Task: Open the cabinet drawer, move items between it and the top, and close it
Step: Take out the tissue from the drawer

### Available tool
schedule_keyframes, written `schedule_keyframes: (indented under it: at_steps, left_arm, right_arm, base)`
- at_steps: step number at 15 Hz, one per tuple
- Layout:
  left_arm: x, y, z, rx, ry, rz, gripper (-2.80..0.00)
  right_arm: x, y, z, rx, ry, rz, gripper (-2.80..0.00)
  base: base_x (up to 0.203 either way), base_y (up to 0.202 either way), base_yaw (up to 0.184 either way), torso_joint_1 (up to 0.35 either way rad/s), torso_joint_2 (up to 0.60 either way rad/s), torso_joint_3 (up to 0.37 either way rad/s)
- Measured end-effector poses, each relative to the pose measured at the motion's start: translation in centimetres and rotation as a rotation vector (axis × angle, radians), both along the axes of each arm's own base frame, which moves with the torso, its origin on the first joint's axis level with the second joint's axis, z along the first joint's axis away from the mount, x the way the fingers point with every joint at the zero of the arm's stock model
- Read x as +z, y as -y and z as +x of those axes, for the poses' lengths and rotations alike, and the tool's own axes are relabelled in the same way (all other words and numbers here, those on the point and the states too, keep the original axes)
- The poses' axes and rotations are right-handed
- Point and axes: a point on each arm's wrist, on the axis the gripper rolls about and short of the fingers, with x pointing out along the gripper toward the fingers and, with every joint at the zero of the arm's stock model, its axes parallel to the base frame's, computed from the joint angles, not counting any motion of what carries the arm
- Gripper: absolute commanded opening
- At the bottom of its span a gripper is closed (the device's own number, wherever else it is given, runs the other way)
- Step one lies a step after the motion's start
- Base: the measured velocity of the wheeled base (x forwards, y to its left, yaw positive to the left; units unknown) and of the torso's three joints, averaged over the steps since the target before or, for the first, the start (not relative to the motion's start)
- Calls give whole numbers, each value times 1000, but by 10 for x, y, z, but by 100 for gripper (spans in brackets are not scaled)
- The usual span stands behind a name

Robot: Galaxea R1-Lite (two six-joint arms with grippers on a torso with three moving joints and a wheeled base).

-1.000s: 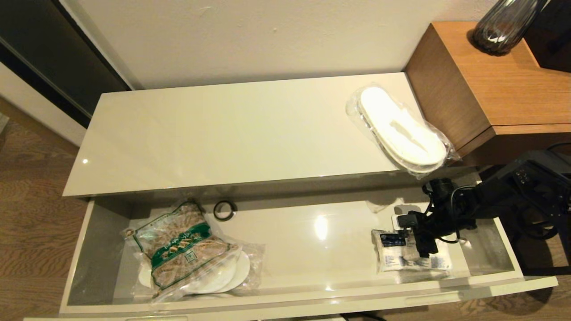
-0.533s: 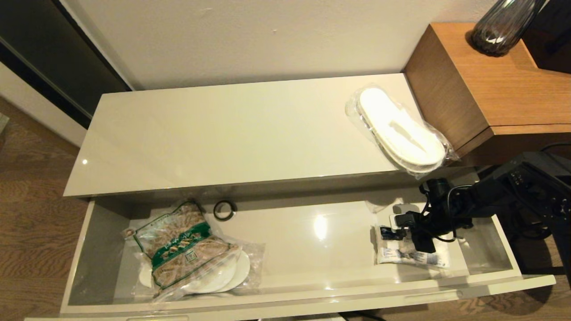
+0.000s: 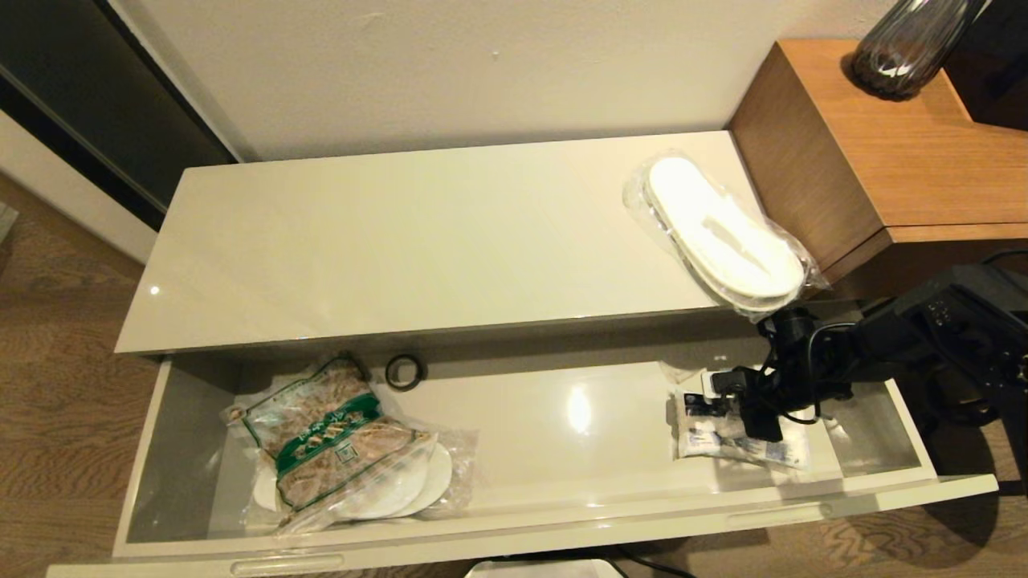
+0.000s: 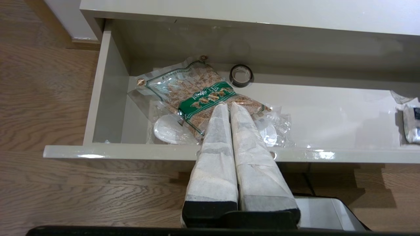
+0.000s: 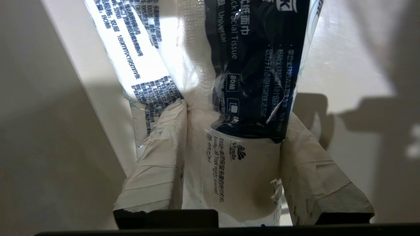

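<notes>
The cabinet drawer [image 3: 514, 531] stands pulled out below the glossy cream top [image 3: 418, 241]. At the drawer's right end lies the white packet with a dark blue label [image 3: 707, 433]. My right gripper [image 3: 743, 405] reaches down onto it. In the right wrist view the right gripper [image 5: 234, 111] is shut on the packet [image 5: 236, 157], which bulges between the taped fingers. The wrapped white slippers [image 3: 723, 237] lie on the top at its right end. My left gripper [image 4: 228, 105] is shut on nothing and hangs in front of the drawer's left half.
A green-labelled bag of brown contents [image 3: 337, 445] lies at the drawer's left end over white flat pieces in clear wrap. A small black ring [image 3: 404, 372] sits behind it. A taller brown wood block [image 3: 883, 160] with a dark vase [image 3: 907, 40] borders the top's right end.
The right gripper's fingers have closed on the packet. The packet has crumpled and shifted slightly toward the drawer's back. The left arm has kept still.
</notes>
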Motion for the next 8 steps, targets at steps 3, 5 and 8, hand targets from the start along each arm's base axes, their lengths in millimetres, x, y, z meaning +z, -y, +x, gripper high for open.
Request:
schedule_keyframes:
  at_steps: [3, 5, 8]
  left_arm:
    - [0, 0, 0, -1, 0, 0, -280]
    - [0, 0, 0, -1, 0, 0, -280]
    - [0, 0, 0, -1, 0, 1, -280]
  right_arm:
    - [12, 0, -5, -14, 6, 5, -280]
    - [16, 0, -7, -15, 9, 4, -280]
    - [20, 0, -11, -15, 8, 5, -280]
  base:
    - [0, 0, 0, 0, 0, 0]
    - [0, 0, 0, 0, 0, 0]
    - [0, 0, 0, 0, 0, 0]
